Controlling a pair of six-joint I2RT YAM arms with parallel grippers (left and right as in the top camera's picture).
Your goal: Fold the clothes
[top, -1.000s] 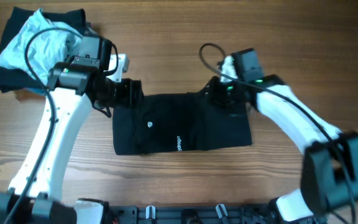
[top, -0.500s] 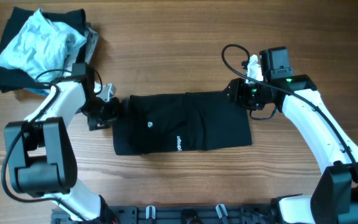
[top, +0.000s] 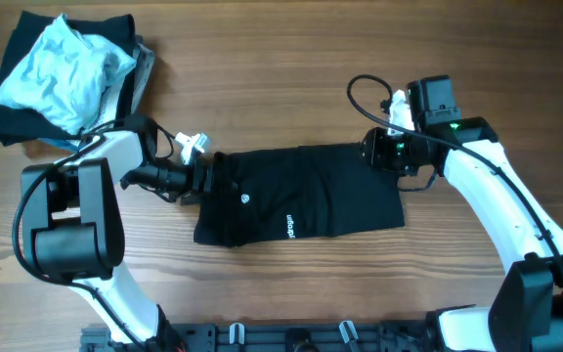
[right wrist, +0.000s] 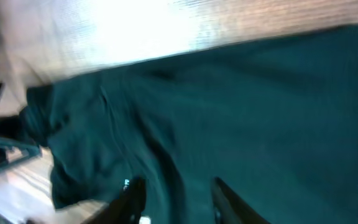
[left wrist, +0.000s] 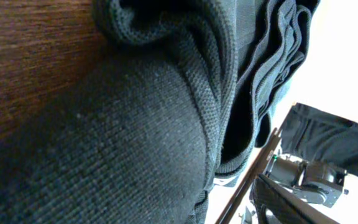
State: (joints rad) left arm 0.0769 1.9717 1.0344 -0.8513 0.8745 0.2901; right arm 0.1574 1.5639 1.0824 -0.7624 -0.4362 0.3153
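Overhead: the folded black garment [top: 301, 200] lies mid-table [top: 291, 59], with a small pale print. The left gripper [top: 206, 176] meets its left end, its grip impossible to tell; the right gripper [top: 371, 152] is at its far right corner.
Left wrist: bunched knit fills the frame.
Right wrist: blurred; fingers [right wrist: 133, 198] spread over cloth.

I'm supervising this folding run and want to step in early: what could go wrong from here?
1. The left gripper is pressed into the bunched left edge of the black garment; a pull may drag or crumple the fold.
2. The right gripper looks open over the top right corner, so that end could slide unpinned.
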